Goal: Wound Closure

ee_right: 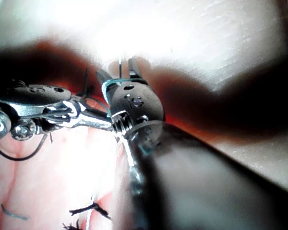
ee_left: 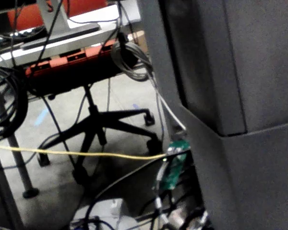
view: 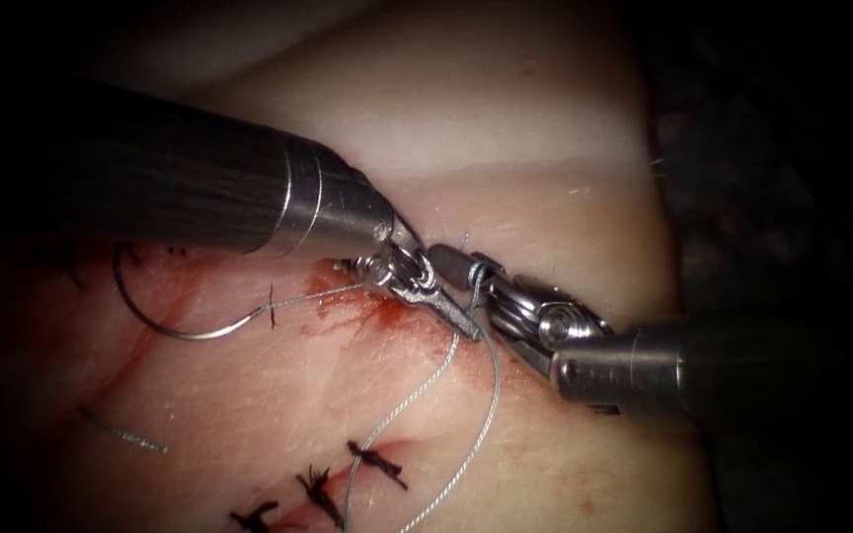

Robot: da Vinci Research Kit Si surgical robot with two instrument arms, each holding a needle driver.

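The curved needle (view: 165,321) lies loose on the tissue (view: 545,148), left of the cut, and neither tool holds it. Its thread (view: 313,296) runs right toward the tools. My left tool (view: 466,326) reaches in over the red fluid (view: 377,311), its jaws shut where a strand (view: 407,405) rises from the cut to their tip. My right tool (view: 446,259) has its jaws open, the thread looped around them, with a short end sticking up; a second strand (view: 496,395) hangs from it. The right wrist view shows my right tool (ee_right: 121,72) with thread around its jaws, the left tool (ee_right: 93,122) beside it.
Three dark stitches (view: 377,464) close the near part of the cut and also show as stitches (ee_right: 89,209) in the right wrist view. A cut end of thread (view: 120,431) lies on the tissue at the near left. The tissue's edge drops off at the right.
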